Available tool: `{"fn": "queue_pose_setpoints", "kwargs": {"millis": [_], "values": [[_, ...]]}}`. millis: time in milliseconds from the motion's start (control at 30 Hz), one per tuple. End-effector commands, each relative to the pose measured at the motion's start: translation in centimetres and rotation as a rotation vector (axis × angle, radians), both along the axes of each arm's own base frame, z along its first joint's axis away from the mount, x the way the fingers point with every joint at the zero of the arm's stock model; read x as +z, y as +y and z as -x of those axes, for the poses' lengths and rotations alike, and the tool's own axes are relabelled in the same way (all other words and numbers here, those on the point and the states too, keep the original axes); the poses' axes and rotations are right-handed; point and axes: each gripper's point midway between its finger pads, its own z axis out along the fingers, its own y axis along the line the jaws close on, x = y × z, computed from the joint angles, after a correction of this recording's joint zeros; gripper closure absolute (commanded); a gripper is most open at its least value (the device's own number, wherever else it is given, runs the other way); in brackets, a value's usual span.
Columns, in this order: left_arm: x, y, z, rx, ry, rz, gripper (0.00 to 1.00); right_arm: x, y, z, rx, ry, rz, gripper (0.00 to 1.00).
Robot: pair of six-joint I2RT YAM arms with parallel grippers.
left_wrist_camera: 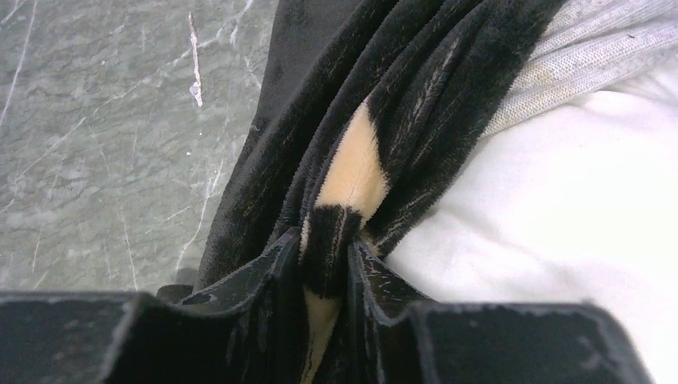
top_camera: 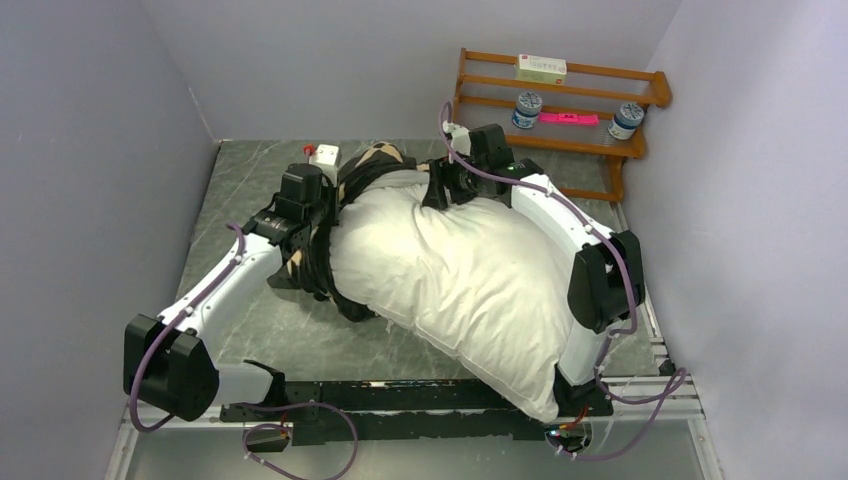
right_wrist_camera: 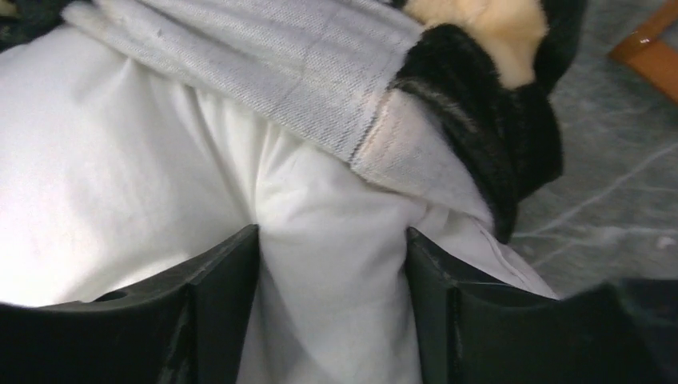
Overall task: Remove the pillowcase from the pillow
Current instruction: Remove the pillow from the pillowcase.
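Note:
The big white pillow (top_camera: 460, 280) lies slantwise across the table, mostly bare. The black plush pillowcase (top_camera: 318, 262) with tan motifs is bunched round the pillow's far left end. My left gripper (top_camera: 328, 225) is at that bunch. In the left wrist view it (left_wrist_camera: 326, 256) is shut on a fold of the pillowcase (left_wrist_camera: 400, 104), with the pillow (left_wrist_camera: 560, 208) to the right. My right gripper (top_camera: 440, 190) is at the pillow's far edge. In the right wrist view it (right_wrist_camera: 332, 240) is closing on a thick ridge of the pillow (right_wrist_camera: 120, 184), just below the pillowcase's turned-back grey lining (right_wrist_camera: 264, 64).
A wooden rack (top_camera: 600, 147) stands at the back right with two jars (top_camera: 527, 108), a box (top_camera: 540, 68) and a pink item (top_camera: 568, 118). Grey marble table (top_camera: 260, 330); walls close on both sides.

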Motion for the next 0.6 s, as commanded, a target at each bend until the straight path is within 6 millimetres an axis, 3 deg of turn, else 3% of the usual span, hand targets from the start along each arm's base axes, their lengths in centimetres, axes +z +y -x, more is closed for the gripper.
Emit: {"fn": "queue_pose_setpoints", "kwargs": {"millis": [0,67,100,233,367,567], "values": [[0.8,-0.4,0.9,-0.028,-0.005,0.009,0.67,-1.1,2.9,5.1,0.209,0.083,-0.076,0.50],[1.1,-0.9,1.1,-0.051,-0.006,0.029,0.61,-0.5,3.1,6.2,0.241,0.060,-0.085,0.90],[1.3,-1.1,1.1,-0.061,-0.009,0.037,0.57,-0.1,3.1,6.6,0.244,0.044,-0.087,1.00],[2.6,-1.5,1.2,-0.081,-0.009,0.054,0.41,1.5,3.3,7.9,0.274,-0.028,-0.067,1.00],[6.1,-2.0,1.0,-0.094,-0.062,0.085,0.23,3.6,4.2,8.9,0.308,-0.132,-0.043,1.00],[10.3,-5.0,1.1,-0.265,-0.087,0.144,0.08,5.5,5.6,10.7,0.338,-0.239,-0.008,1.00]]}}
